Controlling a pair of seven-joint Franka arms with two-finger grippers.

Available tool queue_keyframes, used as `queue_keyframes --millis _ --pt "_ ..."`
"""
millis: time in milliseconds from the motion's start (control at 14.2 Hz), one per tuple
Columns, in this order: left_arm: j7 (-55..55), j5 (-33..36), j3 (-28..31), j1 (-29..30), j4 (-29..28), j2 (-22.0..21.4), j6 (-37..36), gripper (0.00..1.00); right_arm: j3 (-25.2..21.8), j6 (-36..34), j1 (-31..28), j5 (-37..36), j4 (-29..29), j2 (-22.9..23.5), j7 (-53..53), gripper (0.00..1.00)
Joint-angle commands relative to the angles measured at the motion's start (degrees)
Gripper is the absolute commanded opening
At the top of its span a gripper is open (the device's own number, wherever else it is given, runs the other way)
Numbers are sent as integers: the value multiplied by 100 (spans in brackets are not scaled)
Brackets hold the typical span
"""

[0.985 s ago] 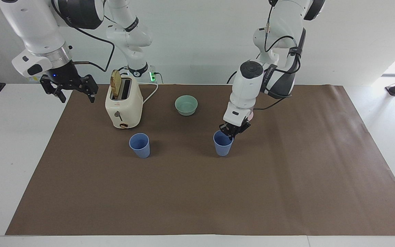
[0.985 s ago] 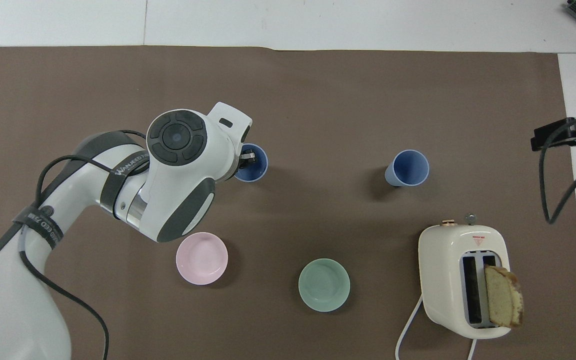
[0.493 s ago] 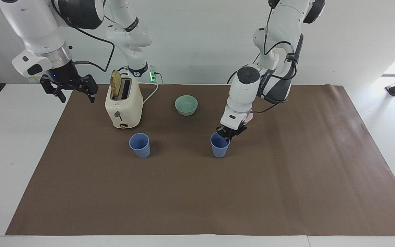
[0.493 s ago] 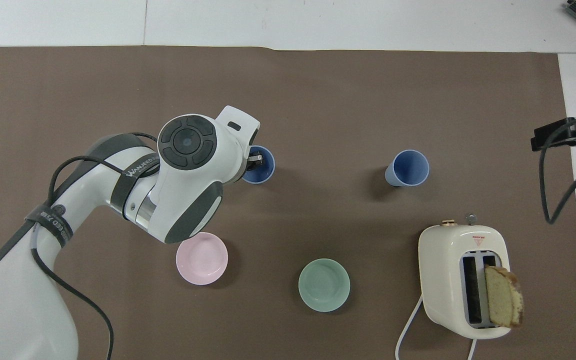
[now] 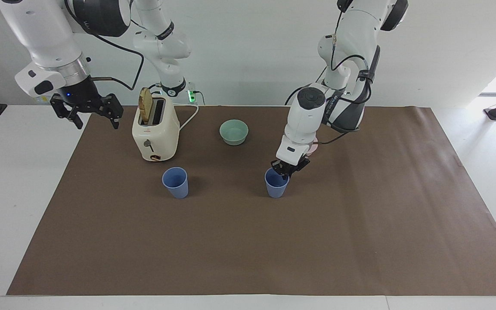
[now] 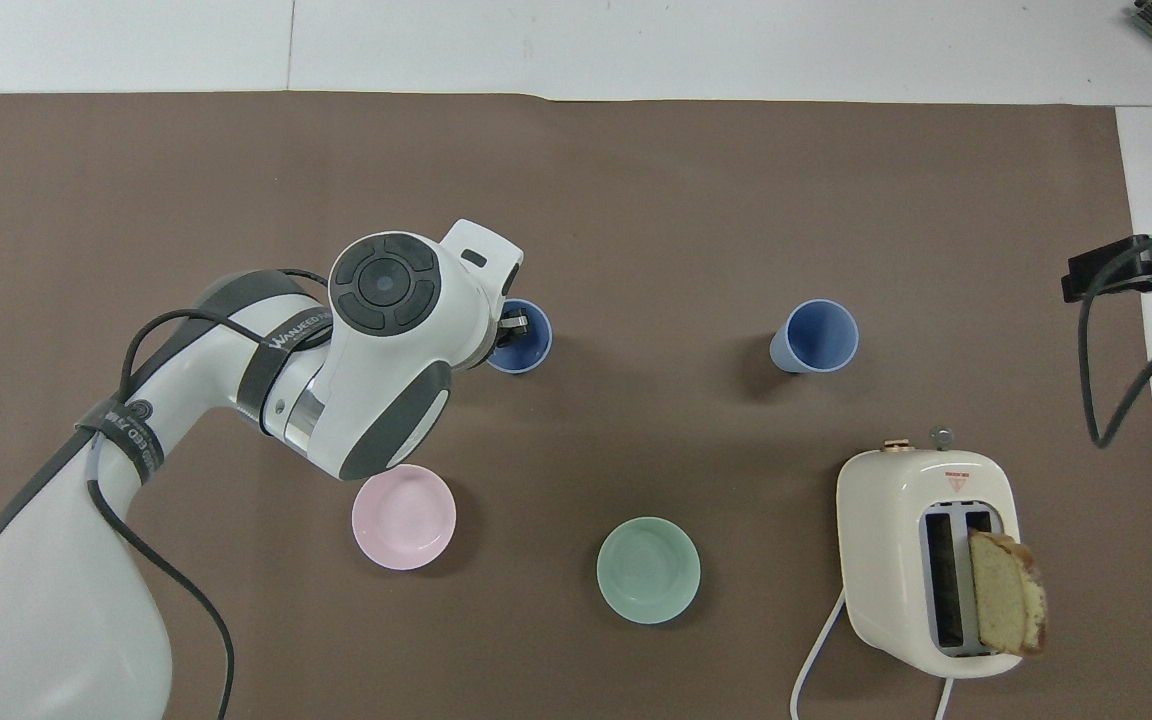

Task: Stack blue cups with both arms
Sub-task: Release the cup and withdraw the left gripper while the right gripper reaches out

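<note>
Two blue cups stand upright on the brown mat. One cup (image 5: 276, 186) (image 6: 528, 347) is mid-table; my left gripper (image 5: 285, 170) (image 6: 511, 325) is at its rim, letting go of the wall of the rim on the side nearer to the robots, one finger inside the cup. The other blue cup (image 5: 175, 182) (image 6: 816, 336) stands alone toward the right arm's end, just farther from the robots than the toaster. My right gripper (image 5: 97, 122) (image 6: 1126, 272) hangs open and empty, high over the mat's edge beside the toaster, and waits.
A cream toaster (image 5: 155, 133) (image 6: 926, 560) with a bread slice stands near the right arm. A mint-green bowl (image 5: 234, 131) (image 6: 648, 570) and a pink bowl (image 6: 403, 517) sit nearer to the robots than the cups. The left arm's wrist hangs over the edge of the pink bowl.
My left gripper has moved a little toward the right arm's end, and the cup it held shifted with it. The right arm and the other cup have not moved.
</note>
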Motion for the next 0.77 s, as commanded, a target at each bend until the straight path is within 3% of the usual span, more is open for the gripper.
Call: queue_keyframes --millis 0,422,704 --pt "14 120 101 -7 47 -107 15 100 42 24 -51 103 -150 -131 91 100" --pt "1110 41 953 -95 92 -800 -678 100 33 -55 -77 120 -176 -140 47 100" --pt "2410 -599 1682 -104 91 -1311 -1240 100 33 531 -68 611 -991 -473 99 100"
